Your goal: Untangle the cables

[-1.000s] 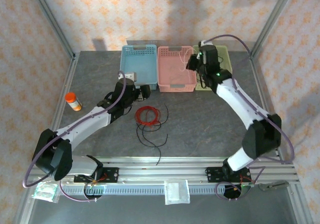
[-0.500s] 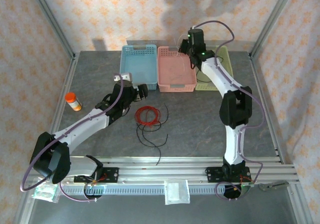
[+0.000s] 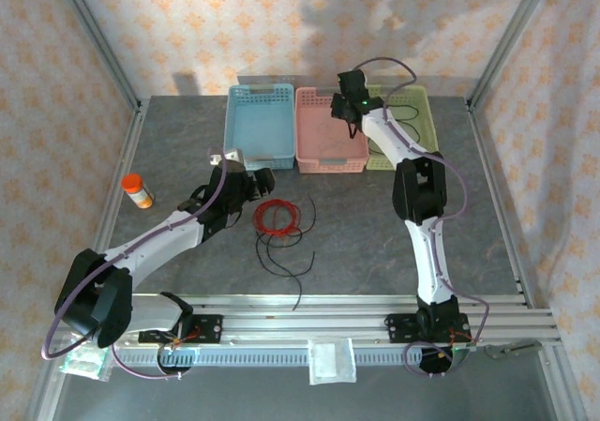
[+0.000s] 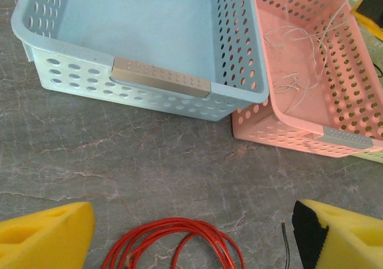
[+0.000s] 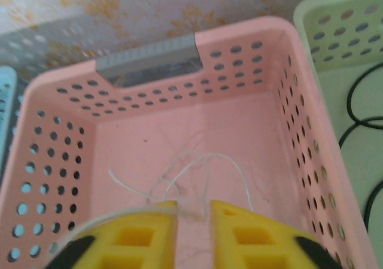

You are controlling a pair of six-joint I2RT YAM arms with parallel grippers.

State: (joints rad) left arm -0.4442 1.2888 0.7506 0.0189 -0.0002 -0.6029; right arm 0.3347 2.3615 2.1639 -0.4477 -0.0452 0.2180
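Note:
A red cable [image 3: 275,218] lies coiled on the table, with thin black cable [image 3: 281,254] looped under and in front of it. My left gripper [image 3: 265,179] hovers just behind the coil, open; its wrist view has the red cable [image 4: 179,245] between the wide-apart fingers [image 4: 48,233] and a black wire end [image 4: 286,240] by the right one. My right gripper [image 3: 345,112] hangs over the pink basket [image 3: 330,165]. Its jaws stand slightly apart, and the whitish cable [image 5: 203,161] drapes across the fingertips and trails onto the basket floor.
A blue basket [image 3: 260,91] stands left of the pink one and a green basket [image 3: 424,144] holding a black cable [image 5: 359,119] stands right of it. An orange pill bottle [image 3: 138,190] is at the table's left side.
The right arm came down over the pink basket, and its jaws parted a little. The left gripper opened wider and edged toward the red coil.

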